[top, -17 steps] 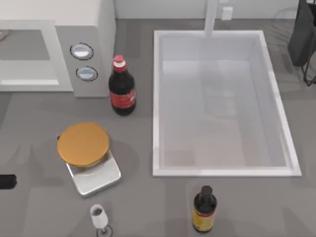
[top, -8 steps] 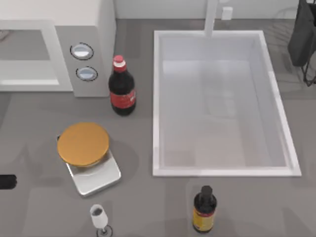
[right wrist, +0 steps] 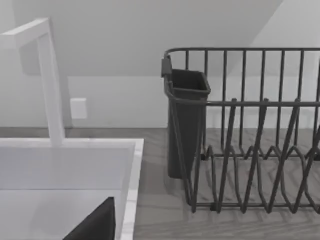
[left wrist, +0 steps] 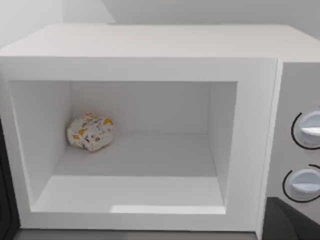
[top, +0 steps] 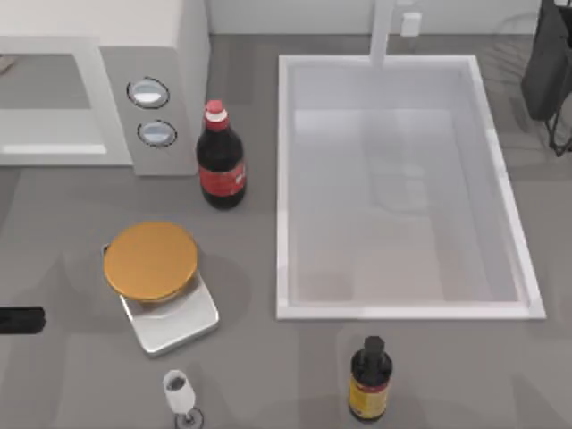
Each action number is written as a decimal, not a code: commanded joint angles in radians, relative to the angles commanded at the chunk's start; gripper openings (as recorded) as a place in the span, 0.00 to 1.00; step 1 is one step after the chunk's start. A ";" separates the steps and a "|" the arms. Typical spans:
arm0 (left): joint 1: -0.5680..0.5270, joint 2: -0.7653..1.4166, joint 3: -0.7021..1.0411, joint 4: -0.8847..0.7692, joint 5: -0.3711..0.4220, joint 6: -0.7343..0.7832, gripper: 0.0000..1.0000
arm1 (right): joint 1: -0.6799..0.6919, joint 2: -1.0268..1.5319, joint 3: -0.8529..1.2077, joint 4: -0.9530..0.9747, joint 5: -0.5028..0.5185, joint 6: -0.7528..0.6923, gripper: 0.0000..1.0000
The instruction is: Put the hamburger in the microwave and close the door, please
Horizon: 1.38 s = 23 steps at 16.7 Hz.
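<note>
While the left arm's dark tip shows at the top view's left edge, near side, its fingers are hidden, so whether they are parted or clenched I cannot tell. Its wrist camera looks straight into the microwave, whose cavity stands open; a small paper-wrapped bundle with orange and red print already lies inside, toward the far corner, and the door is a dark sliver at the opening's edge. Going rightward on the table, a kitchen scale with a round golden pan stands near of the microwave and apart from it. To do this step well, I judge the left gripper should go to the open microwave door and swing it shut, steering shy of the cola bottle. That bottle's red label carries no legible writing, nor does the yellow label on the dark bottle. The sink lies right; the right arm sits parked by the dish rack, fingers unseen.
</note>
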 joint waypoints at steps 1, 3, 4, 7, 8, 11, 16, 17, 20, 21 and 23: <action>-0.041 0.017 0.010 0.007 -0.041 0.000 0.00 | 0.000 0.000 0.000 0.000 0.000 0.000 1.00; -0.117 0.049 0.029 0.021 -0.117 0.001 0.00 | 0.000 0.000 0.000 0.000 0.000 0.000 1.00; -0.148 0.063 0.036 0.027 -0.148 0.001 0.00 | 0.000 0.000 0.000 0.000 0.000 0.000 1.00; -0.196 0.083 0.048 0.035 -0.196 0.001 0.00 | 0.000 0.000 0.000 0.000 0.000 0.000 1.00; -0.196 0.083 0.048 0.035 -0.196 0.001 0.00 | 0.000 0.000 0.000 0.000 0.000 0.000 1.00; -0.194 0.075 0.044 0.031 -0.194 0.001 0.00 | 0.000 0.000 0.000 0.000 0.000 0.000 1.00; -0.217 -0.026 0.037 -0.064 -0.217 -0.001 0.00 | 0.000 0.000 0.000 0.000 0.000 0.000 1.00; -0.221 -0.042 0.036 -0.079 -0.221 -0.001 0.00 | 0.000 0.000 0.000 0.000 0.000 0.000 1.00; -0.223 -0.049 0.035 -0.086 -0.223 -0.001 0.00 | 0.000 0.000 0.000 0.000 0.000 0.000 1.00; -0.219 -0.046 0.038 -0.083 -0.222 -0.002 0.00 | 0.000 0.000 0.000 0.000 0.000 0.000 1.00; -0.233 -0.030 0.051 -0.081 -0.236 -0.001 0.00 | 0.000 0.000 0.000 0.000 0.000 0.000 1.00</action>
